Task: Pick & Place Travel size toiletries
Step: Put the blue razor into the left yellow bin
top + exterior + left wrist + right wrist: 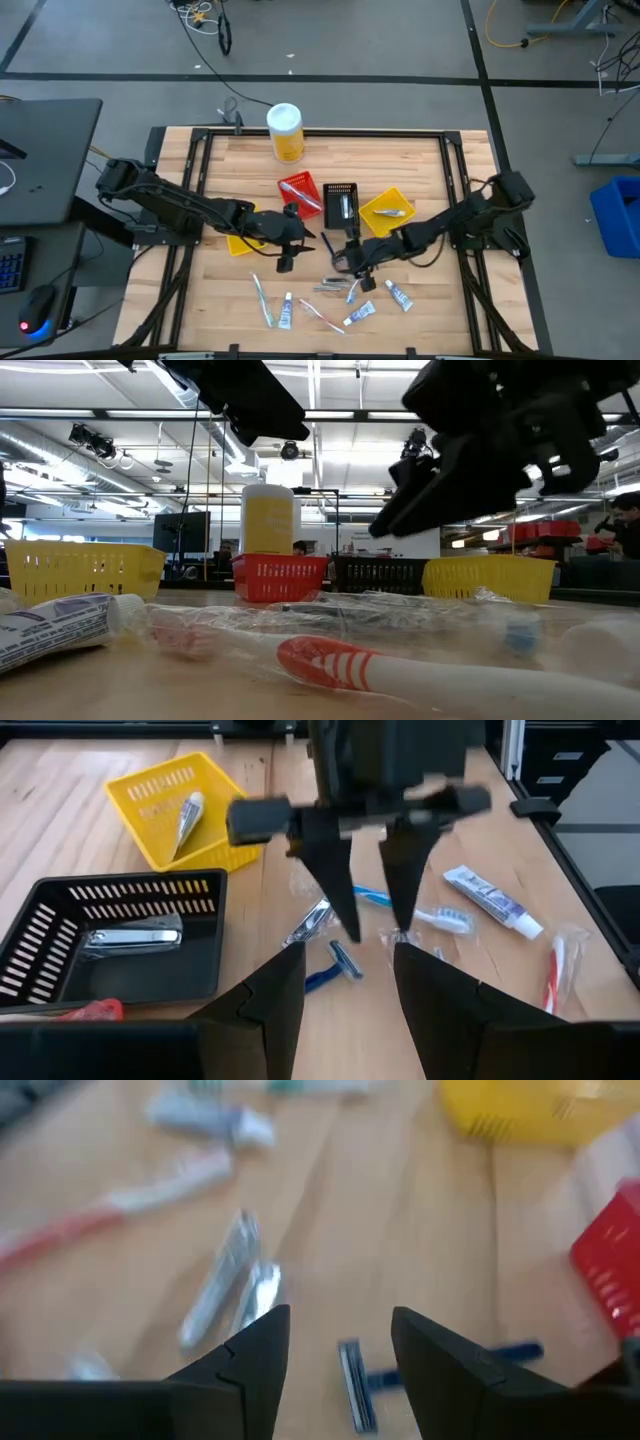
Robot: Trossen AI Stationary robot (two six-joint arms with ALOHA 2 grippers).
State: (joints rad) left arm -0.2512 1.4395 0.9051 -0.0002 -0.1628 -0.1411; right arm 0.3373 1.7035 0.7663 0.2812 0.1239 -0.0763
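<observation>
Small toiletries lie on the wooden table's near half: white tubes (399, 296), toothbrushes (262, 300), silvery packets (230, 1285) and a blue razor (335, 965). My right gripper (352, 270) is open and points down near the razor (355, 1380), which lies flat just ahead of its fingers. My left gripper (284, 264) is also open. It hovers to the left of the razor and faces the right gripper (372, 925). A yellow bin (150, 790) holds one tube, and a black bin (40, 935) holds a metal clipper.
Red (300, 192), black (340, 203) and yellow (388, 210) bins stand in a row mid-table. Another yellow bin (243, 243) sits under the left arm. A tall yellow canister with a white lid (285, 131) stands at the far edge. A red-striped toothbrush (340, 665) lies near the table's front.
</observation>
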